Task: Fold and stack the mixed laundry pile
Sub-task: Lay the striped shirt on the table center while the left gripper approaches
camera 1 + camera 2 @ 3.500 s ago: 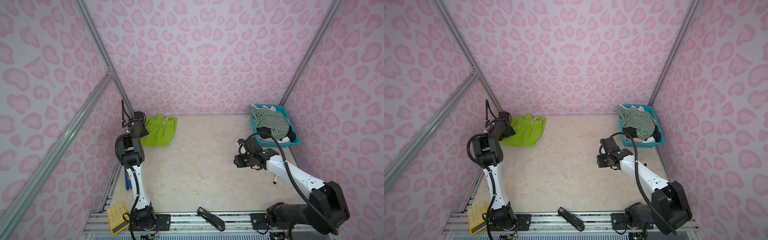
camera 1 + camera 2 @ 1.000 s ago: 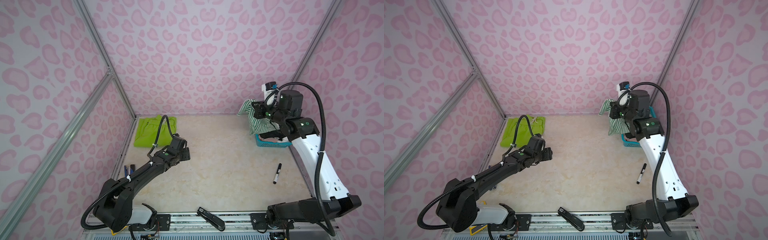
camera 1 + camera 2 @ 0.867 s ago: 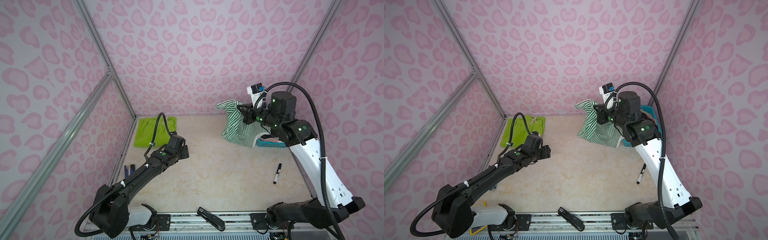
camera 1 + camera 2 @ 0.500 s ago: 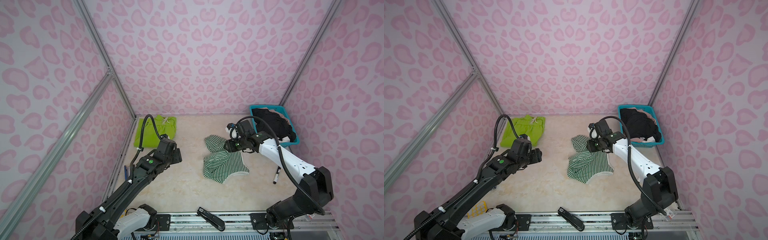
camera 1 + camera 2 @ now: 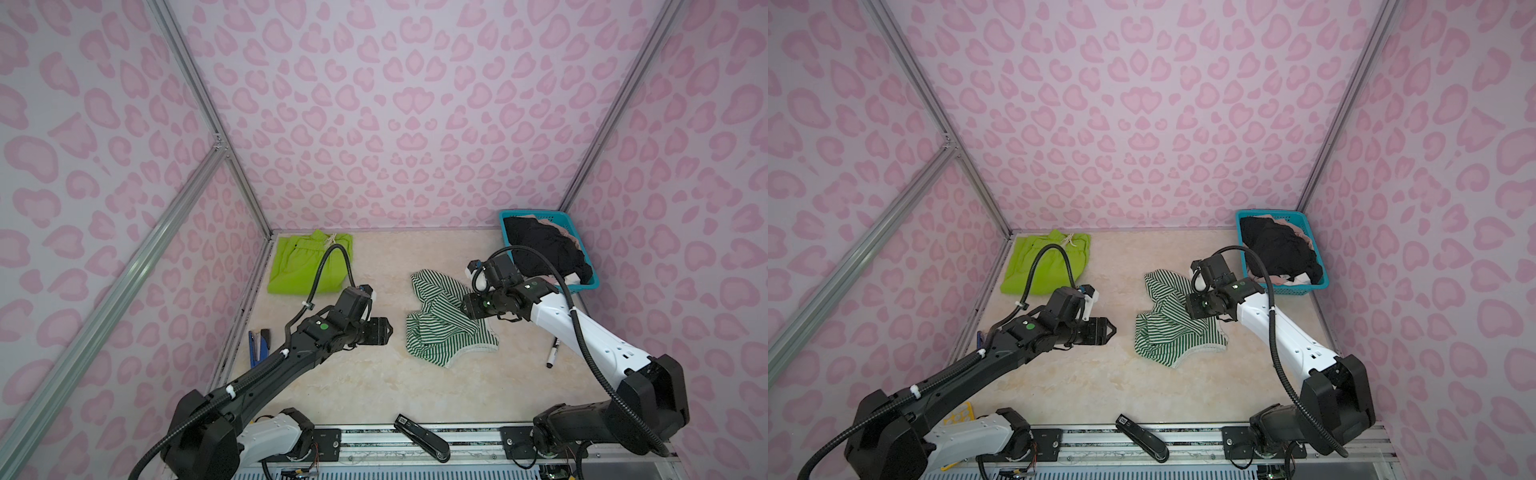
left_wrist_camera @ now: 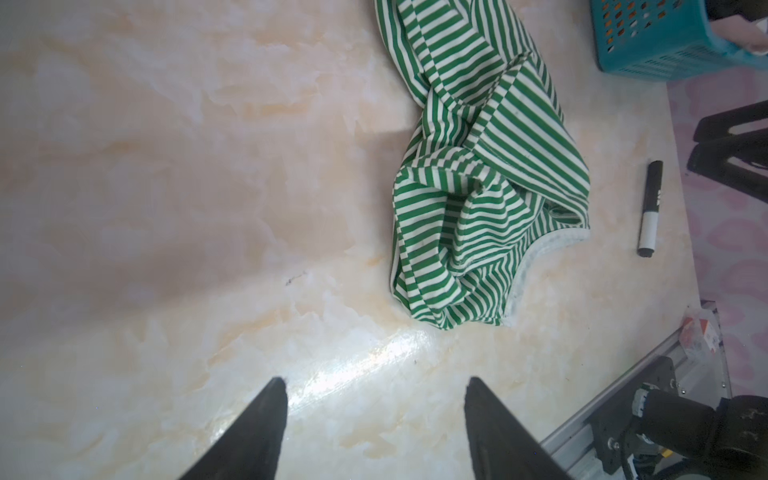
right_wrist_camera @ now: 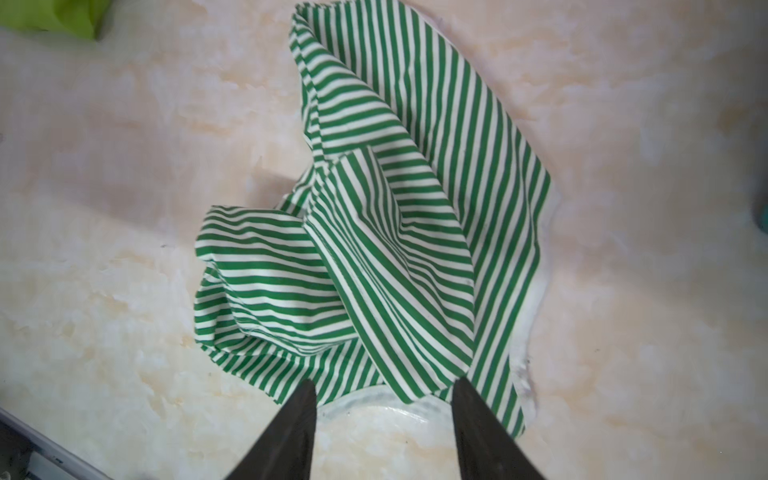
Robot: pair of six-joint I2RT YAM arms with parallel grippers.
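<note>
Crumpled striped top (image 5: 440, 328) lying on worktop (image 5: 374, 374): soft, light, limp. Empty left fingers (image 6: 257, 432) hanging spread; right fingers (image 7: 286, 436) spread over hem, seemingly gripping nothing. Pinching hem corners looking best.

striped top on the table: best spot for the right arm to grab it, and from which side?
Likely the white-trimmed edge of the striped top, on the side nearest the robot's base. It lies flat and exposed on the table, while the middle is bunched in folds. Come down from above with the right gripper; its jaws stand open close to that edge.
</note>
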